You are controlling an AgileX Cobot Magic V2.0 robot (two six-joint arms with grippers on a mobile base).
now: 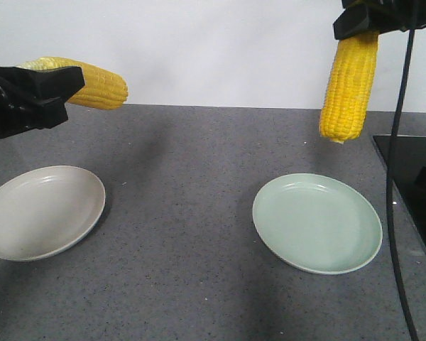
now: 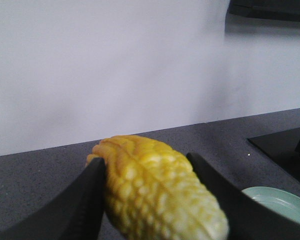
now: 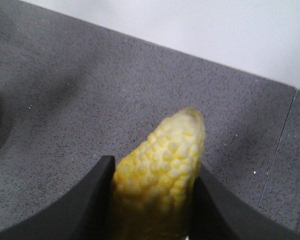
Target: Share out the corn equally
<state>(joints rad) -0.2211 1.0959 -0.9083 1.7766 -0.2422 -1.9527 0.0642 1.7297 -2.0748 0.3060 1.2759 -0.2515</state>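
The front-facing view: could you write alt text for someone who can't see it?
Two black robot grippers each hold a yellow corn cob in the air: left cob roughly level above a beige plate, right cob hanging point-down above a green plate. Both plates sit empty on a grey table.

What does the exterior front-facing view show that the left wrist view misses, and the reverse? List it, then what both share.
Only the front-facing view: the beige plate, empty, below the left gripper; the right gripper holding a second corn cob hanging point-down above and behind the green plate; a black cable.

Only the left wrist view: a close look at the kernels and at the fingers pressed against both sides of the cob.

Both: the left gripper's corn cob, the green plate, the grey countertop, the white wall.
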